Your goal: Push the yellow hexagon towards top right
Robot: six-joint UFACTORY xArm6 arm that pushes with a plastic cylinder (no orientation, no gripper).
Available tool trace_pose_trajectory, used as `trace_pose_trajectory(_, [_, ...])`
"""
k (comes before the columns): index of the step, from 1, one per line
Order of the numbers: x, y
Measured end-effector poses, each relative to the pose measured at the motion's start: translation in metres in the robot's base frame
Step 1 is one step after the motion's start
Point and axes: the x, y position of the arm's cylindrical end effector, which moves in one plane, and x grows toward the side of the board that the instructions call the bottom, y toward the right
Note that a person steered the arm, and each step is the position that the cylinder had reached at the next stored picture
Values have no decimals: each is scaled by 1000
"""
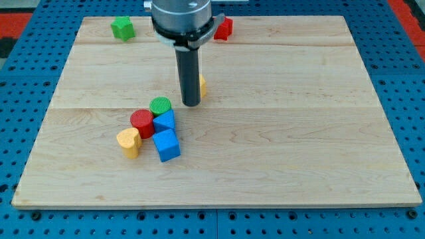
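The yellow hexagon (pixel 202 85) sits on the wooden board just above the middle, mostly hidden behind my rod; only its right edge shows. My tip (pixel 191 103) rests on the board right in front of the hexagon, at its lower left, touching or nearly touching it.
A cluster lies left of and below the tip: a green cylinder (pixel 160 105), a red cylinder (pixel 141 122), a blue block (pixel 165 122), a blue cube (pixel 167 145) and a yellow heart-like block (pixel 129 141). A green block (pixel 122 28) sits top left, a red block (pixel 224 28) top centre.
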Motion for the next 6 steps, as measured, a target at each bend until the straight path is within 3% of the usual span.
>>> trace_pose_trajectory(1, [-12,-22])
trace_pose_trajectory(2, [-39,-2])
trace_pose_trajectory(4, [-110,100])
trace_pose_trajectory(5, [-113,154])
trace_pose_trajectory(6, [-82,166])
